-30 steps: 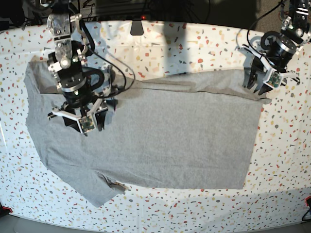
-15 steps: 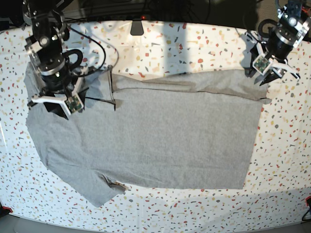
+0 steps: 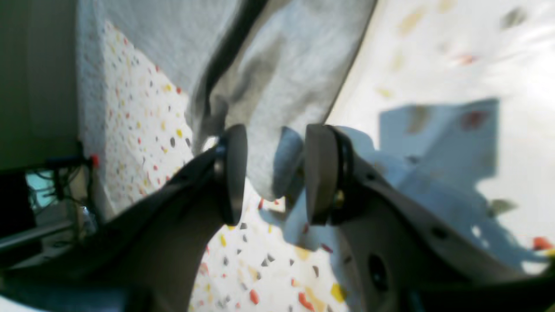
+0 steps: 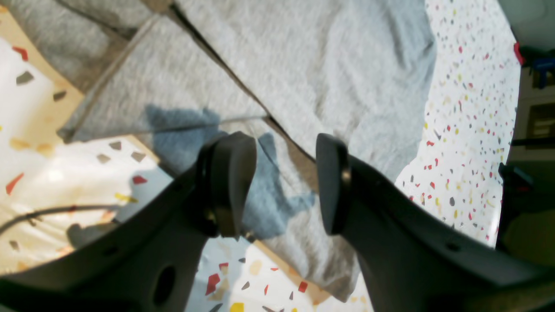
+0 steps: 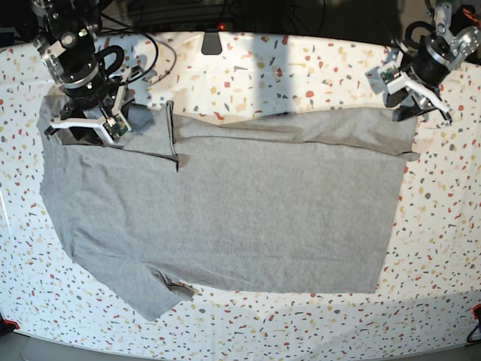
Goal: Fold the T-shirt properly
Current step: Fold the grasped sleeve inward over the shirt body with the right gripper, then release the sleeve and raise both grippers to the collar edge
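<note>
Heather-grey cotton is spread across most of the base view: the T-shirt (image 5: pixel 225 218) lies flat on the speckled terrazzo table (image 5: pixel 301 68), plain side up, with one sleeve pointing toward the lower left of the frame and a narrow strip already turned over along the upper edge. At the upper left of that view, the right gripper (image 5: pixel 81 128) is poised above the cloth at the shirt's upper-left corner; in the right wrist view its jaws are seen parted, with grey fabric and a folded seam lying between and below them, nothing pinched. At the upper right, the left gripper (image 5: pixel 409 101) is held at the shirt's upper-right corner; in the left wrist view (image 3: pixel 271 173) its jaws are likewise spread, a rounded lobe of fabric sitting between the fingers (image 3: pixel 318 173) but not visibly clamped. The step in hand is judged to be the drawing back of both empty grippers from the two upper corners. For the next move, both jaws would need to be lowered onto the hem and closed on it.
</note>
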Robot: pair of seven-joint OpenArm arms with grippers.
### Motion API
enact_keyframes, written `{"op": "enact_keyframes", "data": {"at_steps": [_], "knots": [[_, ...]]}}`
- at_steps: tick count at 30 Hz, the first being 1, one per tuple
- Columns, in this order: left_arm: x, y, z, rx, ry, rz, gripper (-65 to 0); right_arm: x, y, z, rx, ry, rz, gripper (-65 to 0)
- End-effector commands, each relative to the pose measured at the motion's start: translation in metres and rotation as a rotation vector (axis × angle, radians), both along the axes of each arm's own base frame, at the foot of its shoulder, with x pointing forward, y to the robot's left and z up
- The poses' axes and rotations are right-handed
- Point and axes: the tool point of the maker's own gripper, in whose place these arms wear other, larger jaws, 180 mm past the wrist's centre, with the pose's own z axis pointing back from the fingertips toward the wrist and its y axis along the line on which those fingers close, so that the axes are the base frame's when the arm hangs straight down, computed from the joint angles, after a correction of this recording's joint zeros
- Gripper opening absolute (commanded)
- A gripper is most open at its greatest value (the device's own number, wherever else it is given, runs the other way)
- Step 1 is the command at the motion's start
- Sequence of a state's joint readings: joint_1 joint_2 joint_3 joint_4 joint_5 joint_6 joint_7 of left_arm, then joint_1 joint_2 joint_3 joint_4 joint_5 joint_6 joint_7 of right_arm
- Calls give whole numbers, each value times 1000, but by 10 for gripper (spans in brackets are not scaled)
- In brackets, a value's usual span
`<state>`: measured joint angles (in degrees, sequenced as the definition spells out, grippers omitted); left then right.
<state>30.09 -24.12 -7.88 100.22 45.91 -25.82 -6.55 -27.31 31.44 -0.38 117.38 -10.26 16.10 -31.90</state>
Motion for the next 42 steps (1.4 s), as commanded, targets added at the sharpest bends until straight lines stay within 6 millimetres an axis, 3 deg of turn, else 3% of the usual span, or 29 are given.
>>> {"op": "enact_keyframes", "data": {"at_steps": [1,6,11,13,15,21,28,32,36,42], "knots": [[6,5,2,1,-18,-1,-428,5,-2,11,-10,-36,5,-381],[14,26,-19,64,15,-3,-428,7,-12,14,-101,-52,2,-381],[15,43,-23,90,33,-25,-441,5,-15,16,-125,-44,-13,-381],[14,47,-24,106,39,-22,-522,2,-14,17,-127,-39,-13,-381],[13,50,-25,117,46,-13,-650,-4,-9,19,-118,-34,1,-381],[13,50,-25,117,48,-12,-650,-42,2,11,-128,71,57,-381],[11,47,-25,78,49,3,-650,-79,-16,-8,-205,230,62,-380],[13,43,-21,14,40,29,-650,-86,-24,-20,-210,277,49,-380],[13,44,-22,11,43,39,-650,-92,-49,-39,-302,314,37,-380],[13,42,-23,5,44,44,-650,-80,-72,-57,-377,284,56,-380]]}}
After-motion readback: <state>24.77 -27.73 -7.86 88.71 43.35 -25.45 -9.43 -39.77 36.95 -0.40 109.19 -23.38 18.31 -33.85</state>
